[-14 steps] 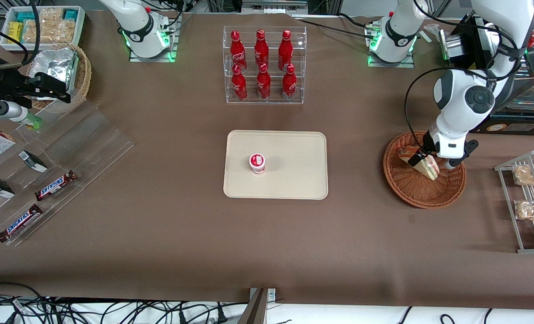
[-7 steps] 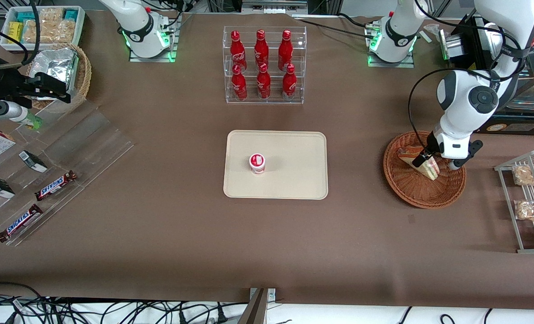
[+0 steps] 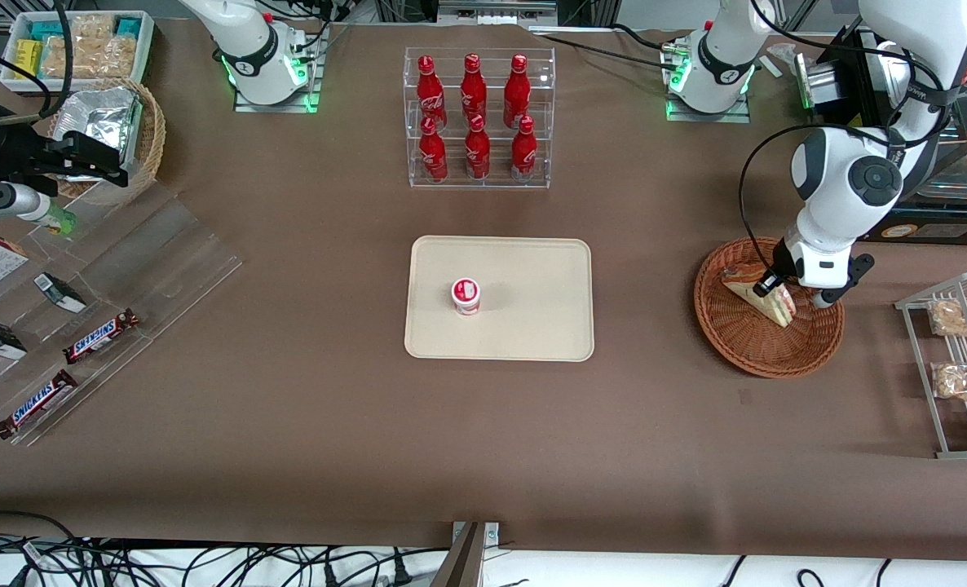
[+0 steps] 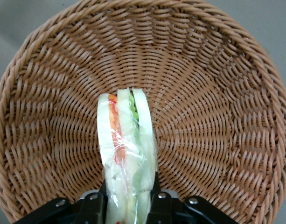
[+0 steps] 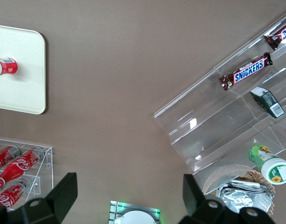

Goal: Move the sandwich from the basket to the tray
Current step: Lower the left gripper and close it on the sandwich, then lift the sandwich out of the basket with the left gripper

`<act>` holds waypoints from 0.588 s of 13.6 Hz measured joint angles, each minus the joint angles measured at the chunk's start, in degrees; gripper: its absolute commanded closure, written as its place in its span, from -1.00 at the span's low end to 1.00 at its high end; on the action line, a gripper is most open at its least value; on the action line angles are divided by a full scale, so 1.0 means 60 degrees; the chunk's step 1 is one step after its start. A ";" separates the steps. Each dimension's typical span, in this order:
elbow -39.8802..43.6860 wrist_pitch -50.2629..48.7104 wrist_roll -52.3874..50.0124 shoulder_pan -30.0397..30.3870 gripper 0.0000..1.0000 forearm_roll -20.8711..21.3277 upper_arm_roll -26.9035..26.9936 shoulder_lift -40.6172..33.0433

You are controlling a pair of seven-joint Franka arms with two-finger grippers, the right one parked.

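The sandwich (image 3: pixel 741 279), a clear-wrapped white-bread wedge with red and green filling, lies in the reddish-brown wicker basket (image 3: pixel 746 357) toward the working arm's end of the table. My left gripper (image 3: pixel 770 287) is down in the basket, shut on the sandwich's wide end. In the left wrist view the black fingers (image 4: pixel 93 206) press both flat sides of the sandwich (image 4: pixel 126 144), whose tip points at the middle of the basket (image 4: pixel 217 93). The beige tray (image 3: pixel 532 326) lies at the table's centre, well apart from the basket.
A small red-and-white cup (image 3: pixel 465 295) stands on the tray. A clear rack of red bottles (image 3: pixel 478 118) stands farther from the camera than the tray. A metal wire rack of bagged snacks (image 3: pixel 960 367) sits beside the basket at the table's end.
The left arm's wrist shifted a little over the basket, to the right in the front view. The sandwich stays in the basket, nudged only slightly.
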 measured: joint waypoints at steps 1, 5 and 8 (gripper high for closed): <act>0.0135 -0.0140 0.0000 0.0001 1.00 0.0000 0.0002 -0.0039; 0.2189 -0.3382 0.0045 -0.0009 1.00 0.0003 -0.0111 -0.0391; 0.4219 -0.5848 0.0418 -0.0105 1.00 0.0003 -0.0406 -0.0467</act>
